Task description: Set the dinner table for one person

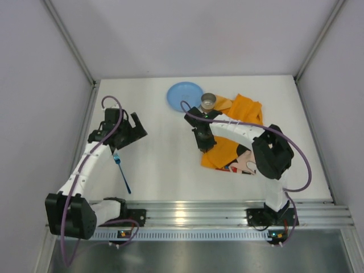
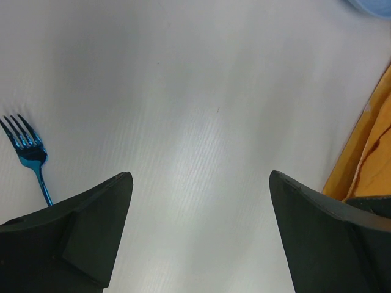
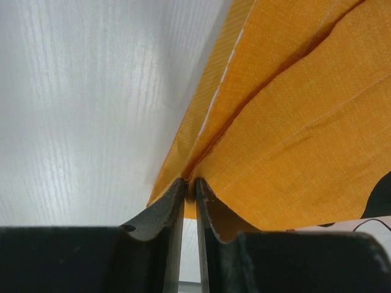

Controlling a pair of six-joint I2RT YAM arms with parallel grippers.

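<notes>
My right claw [image 3: 189, 183] is closed, and a folded edge of the orange cloth [image 3: 293, 110] is pinched between its two tips. From there the cloth spreads out to the claw's right. A crease runs away from the grip, and a bit of black and pale print shows at the lower right corner of my wrist view. To the claw's left lies the bare white dinner table [image 3: 79, 91], with the cloth's edge resting on it.

From above, this claw [image 1: 203, 145] sits at the cloth's [image 1: 247, 108] left border. Farther from it, toward the table's far side, a small metal cup [image 1: 209, 101] stands at the cloth's far corner. A blue plate [image 1: 185, 95] is just beside the cup, but I cannot tell whether they touch.

My left claw [image 2: 200, 177] is wide open and holds nothing, with only the dinner table [image 2: 183, 91] between its fingers. A blue fork [image 2: 30, 152] lies flat on the table just left of the left finger. Its tines point away from me and its handle slips out of sight behind that finger. Off to the right of the right finger is an orange strip of the cloth [image 2: 366, 159]. Farthest away, in the upper right corner, a sliver of the plate [image 2: 372, 6] shows.

Seen from overhead, this claw [image 1: 133, 128] is well apart from the right one, and the fork [image 1: 121, 170] lies between it and my base on the dinner table [image 1: 165, 159].
</notes>
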